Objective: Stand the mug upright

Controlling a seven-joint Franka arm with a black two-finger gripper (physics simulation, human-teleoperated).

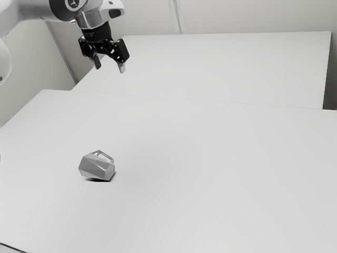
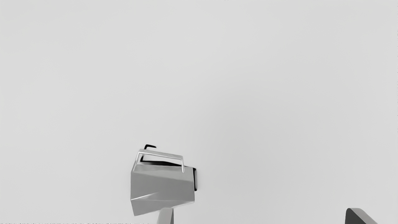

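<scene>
High above the table, near the top left of the exterior view, my gripper [image 1: 109, 68] hangs open with nothing between its fingers. A grey faceted mug [image 1: 96, 166] lies on its side on the table, well below the gripper, its angular handle tilted upward. In the wrist view the mug [image 2: 162, 186] appears close to one fingertip of my open gripper [image 2: 259, 216], its handle and dark shadow in sight. The two fingers stand wide apart, and the mug is not held.
The white table [image 1: 210, 179] extends around the mug. Behind it stands a large white panel or surface [image 1: 221, 66], with pale walls beyond. A dark line [image 1: 11, 247] crosses the exterior view's lower left corner.
</scene>
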